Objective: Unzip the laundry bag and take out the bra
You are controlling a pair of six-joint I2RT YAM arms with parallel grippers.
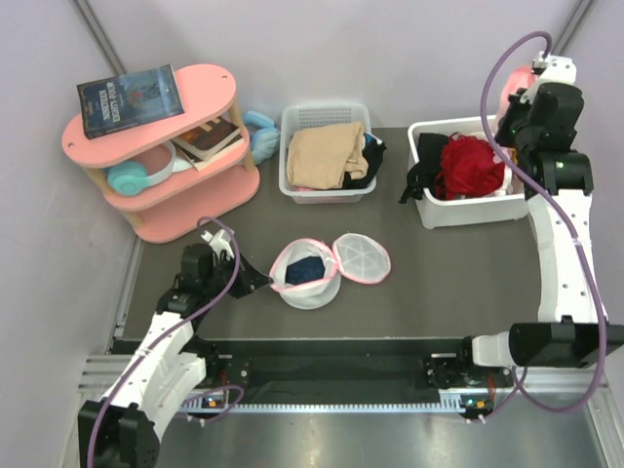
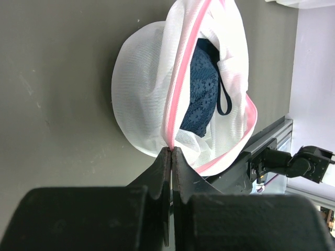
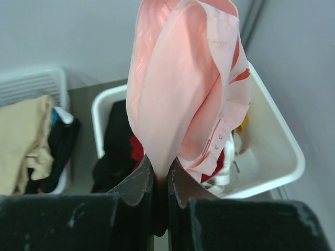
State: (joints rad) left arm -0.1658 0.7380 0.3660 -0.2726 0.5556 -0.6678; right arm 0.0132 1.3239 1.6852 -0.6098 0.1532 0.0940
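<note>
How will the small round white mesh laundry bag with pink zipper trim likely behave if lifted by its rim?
Probably floppy: the laundry bag folds where the left gripper pinches its trim. Likely light: thin see-through mesh. The dark navy fabric bra inside might slip out.

Soft, even light falls from overhead; shadows on the table are faint. The top view is sharp, its edges slightly bowed. From the left wrist the bag is crisp, its white mesh near glare, while the left gripper is a dark, blurred mass. From the right wrist the pink cloth glows and the bin behind is soft.
</note>
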